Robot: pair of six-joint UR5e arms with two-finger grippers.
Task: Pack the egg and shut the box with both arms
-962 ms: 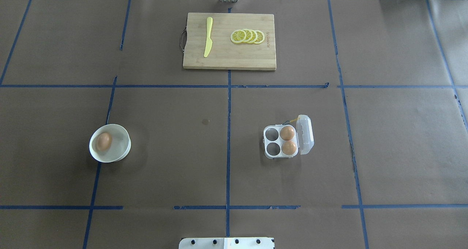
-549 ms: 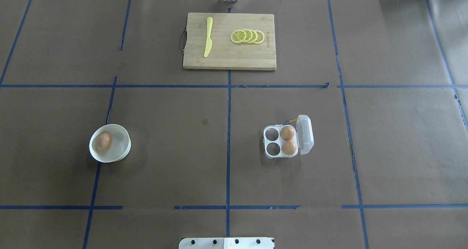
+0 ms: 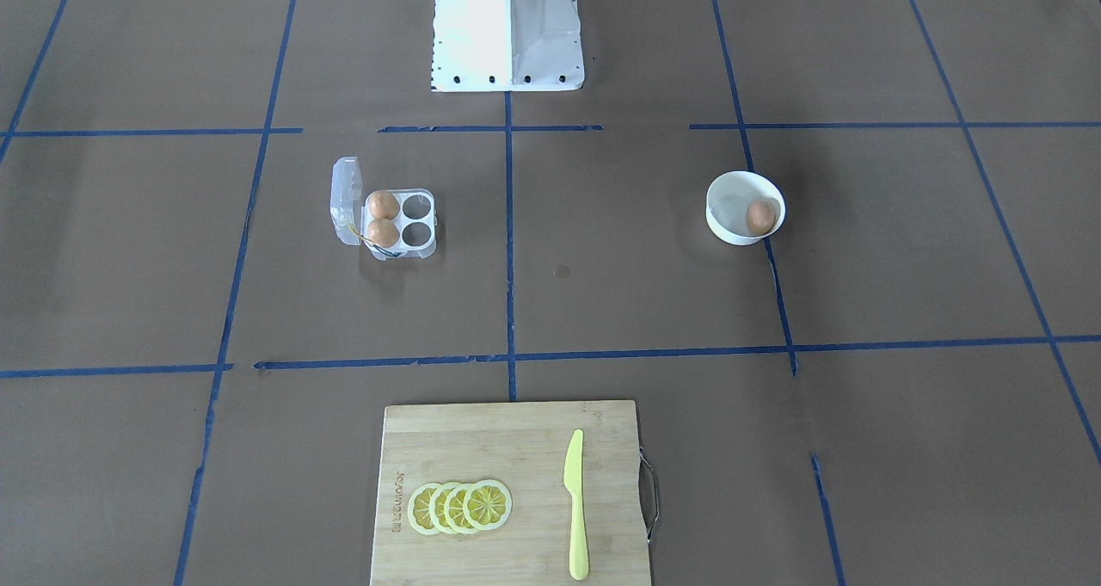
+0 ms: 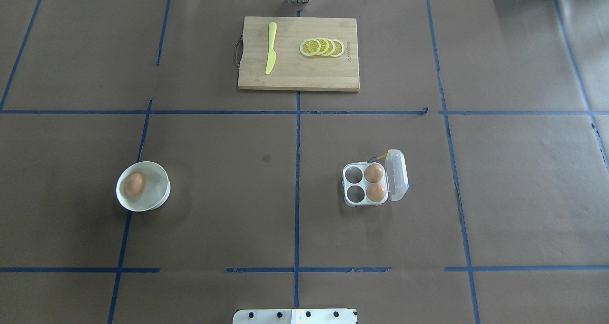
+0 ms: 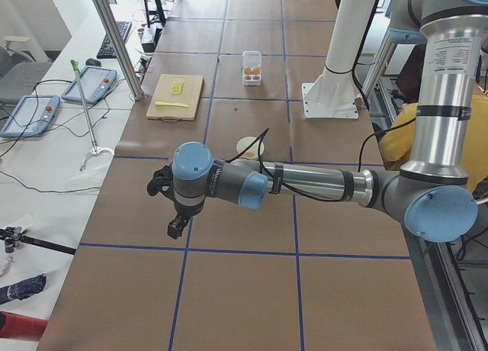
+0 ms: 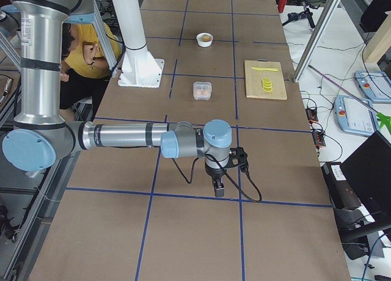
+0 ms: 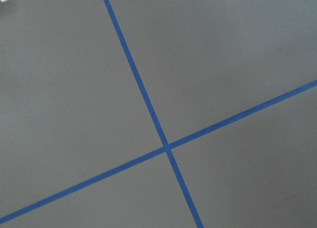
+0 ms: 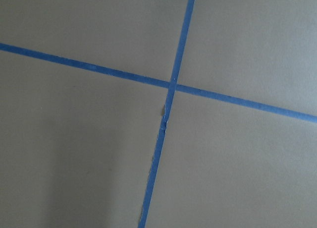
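One tan egg (image 4: 135, 183) lies in a white bowl (image 4: 166, 191) on the left of the table; it also shows in the front view (image 3: 759, 217). The clear box (image 4: 354, 201) stands open right of centre, its lid (image 4: 398, 174) hinged up on the right. Two eggs (image 4: 374, 173) fill its right cups; the two left cups are empty. My left gripper (image 5: 174, 223) and right gripper (image 6: 219, 188) hang over bare table far off at the ends, seen only in the side views; I cannot tell if they are open or shut. Both wrist views show only brown paper and blue tape.
A wooden cutting board (image 4: 295, 79) at the far middle carries a yellow knife (image 4: 270, 48) and lemon slices (image 4: 322, 47). The white pedestal base (image 3: 507, 27) stands at the near edge. Blue tape lines grid the brown table cover.
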